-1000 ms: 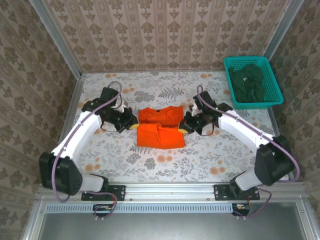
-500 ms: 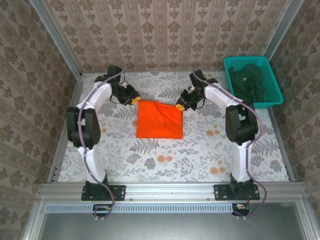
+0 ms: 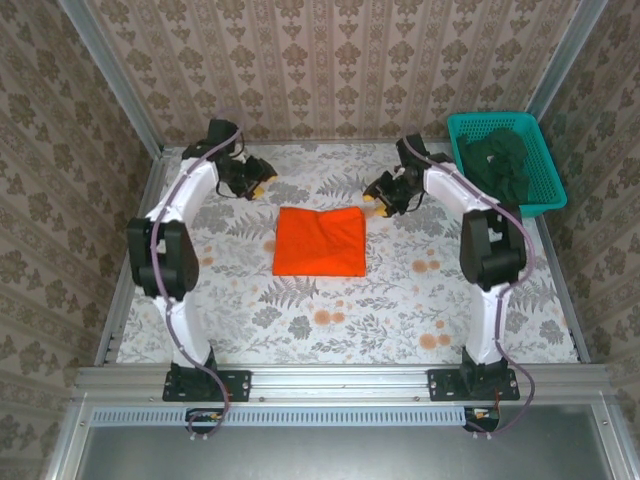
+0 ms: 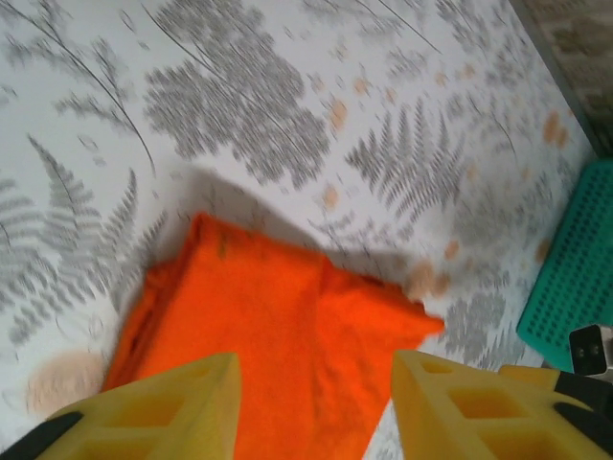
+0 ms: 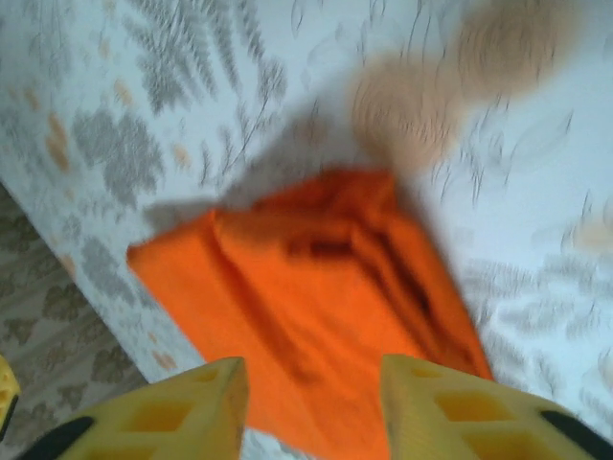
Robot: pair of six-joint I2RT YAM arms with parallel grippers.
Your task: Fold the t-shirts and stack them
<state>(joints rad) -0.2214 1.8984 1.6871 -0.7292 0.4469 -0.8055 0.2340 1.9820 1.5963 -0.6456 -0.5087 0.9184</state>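
Note:
The orange t-shirt (image 3: 319, 241) lies folded into a flat square at the middle of the table, free of both grippers. It also fills the lower part of the left wrist view (image 4: 278, 335) and the right wrist view (image 5: 306, 307). My left gripper (image 3: 262, 184) hovers open off the shirt's far left corner, its yellow fingers (image 4: 153, 412) spread with nothing between them. My right gripper (image 3: 375, 203) is open just off the far right corner, its fingers (image 5: 460, 407) equally apart. Dark green t-shirts (image 3: 500, 165) lie bunched in the teal basket.
The teal mesh basket (image 3: 552, 190) stands at the far right corner of the floral table (image 3: 400, 300); its edge shows in the left wrist view (image 4: 575, 278). Patterned walls close the back and sides. A metal rail (image 3: 340, 380) runs along the near edge.
Both grippers carried the shirt's near edge to the far side, completing a fold, then let go and pulled outward and back from the far corners. The shirt now lies flat.

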